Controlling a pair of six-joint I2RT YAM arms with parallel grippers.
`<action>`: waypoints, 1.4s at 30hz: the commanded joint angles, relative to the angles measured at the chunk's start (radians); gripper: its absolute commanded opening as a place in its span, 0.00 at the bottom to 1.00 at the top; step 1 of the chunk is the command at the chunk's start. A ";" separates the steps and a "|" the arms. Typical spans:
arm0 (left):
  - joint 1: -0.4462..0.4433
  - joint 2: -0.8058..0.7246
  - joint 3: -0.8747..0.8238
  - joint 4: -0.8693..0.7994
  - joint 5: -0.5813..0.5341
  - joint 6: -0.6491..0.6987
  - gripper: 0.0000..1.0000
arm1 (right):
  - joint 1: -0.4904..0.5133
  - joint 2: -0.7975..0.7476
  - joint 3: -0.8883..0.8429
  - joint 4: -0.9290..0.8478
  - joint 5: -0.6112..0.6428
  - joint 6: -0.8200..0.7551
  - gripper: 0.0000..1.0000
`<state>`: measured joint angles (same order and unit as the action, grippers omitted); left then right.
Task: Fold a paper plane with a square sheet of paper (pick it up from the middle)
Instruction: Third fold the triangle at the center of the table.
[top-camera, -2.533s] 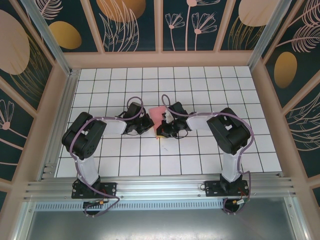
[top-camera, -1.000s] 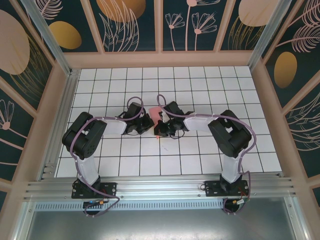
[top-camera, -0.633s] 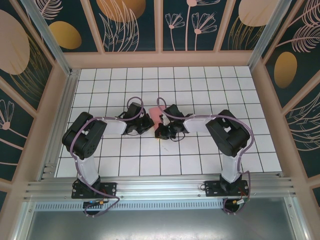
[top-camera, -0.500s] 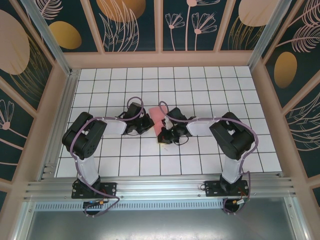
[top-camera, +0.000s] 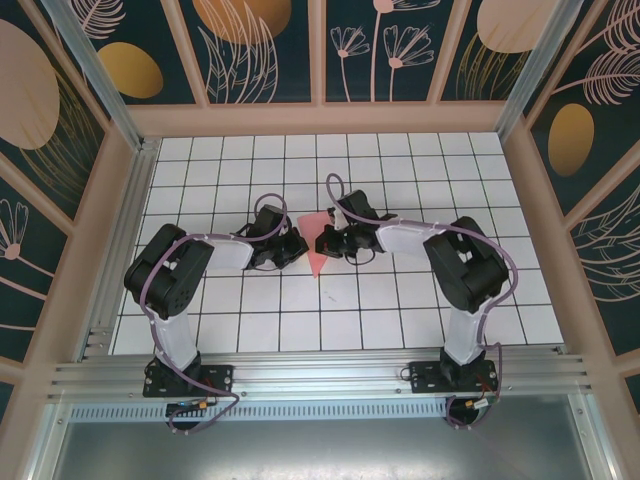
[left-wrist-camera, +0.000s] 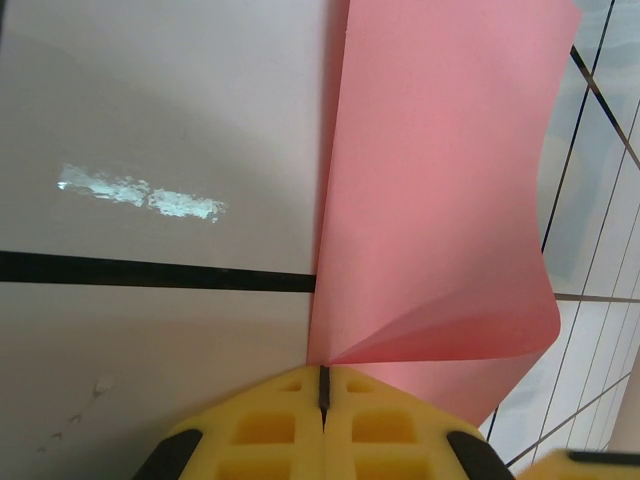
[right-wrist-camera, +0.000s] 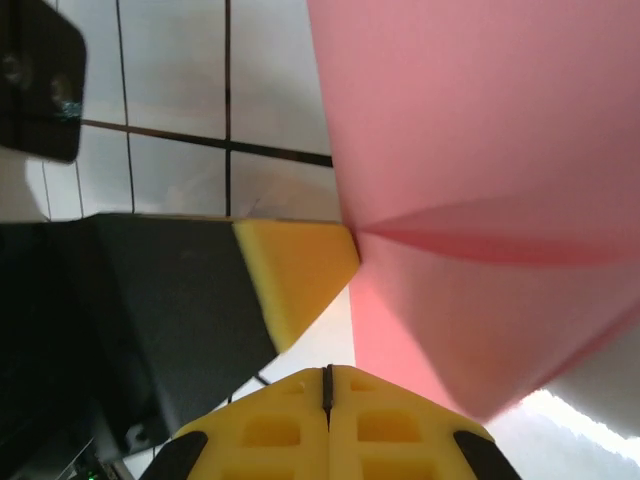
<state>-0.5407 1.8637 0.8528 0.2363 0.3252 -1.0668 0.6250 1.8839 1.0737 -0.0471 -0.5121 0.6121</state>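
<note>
1. Two arms stood bolted at the near edge of the gridded table, both bent in toward its middle.
2. The left gripper had its yellow fingers pressed together on the edge of the pink paper, which fanned out from their seam, where a crease began.
3. The right gripper was likewise closed tight, with nothing seen in the seam between its fingers. The paper lay just beside its tip; whether the two touched could not be told.
4. In the right wrist's view, the left gripper's yellow tip met the paper's edge at the spot from which a crease ran off across it.
5. From above, the grippers faced each other near the table's centre, with the paper between them: the left gripper on its left, the right gripper on its right.
6. The paper narrowed to a point on its near side and widened toward the far side.
7. It was bent rather than flat, one flap curling up off the white tiles.
</note>
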 joint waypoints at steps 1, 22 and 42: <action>-0.005 0.060 -0.031 -0.127 -0.069 0.025 0.00 | 0.005 0.053 0.048 -0.004 0.022 0.000 0.00; -0.007 -0.114 -0.043 -0.015 0.030 0.051 0.02 | -0.001 0.131 0.023 -0.054 0.021 0.004 0.00; -0.102 -0.144 -0.252 0.257 0.102 -0.150 0.00 | -0.001 0.142 0.022 -0.022 -0.005 0.039 0.00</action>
<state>-0.6270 1.7351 0.6285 0.3977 0.3687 -1.1584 0.6224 1.9785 1.1011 -0.0456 -0.5320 0.6376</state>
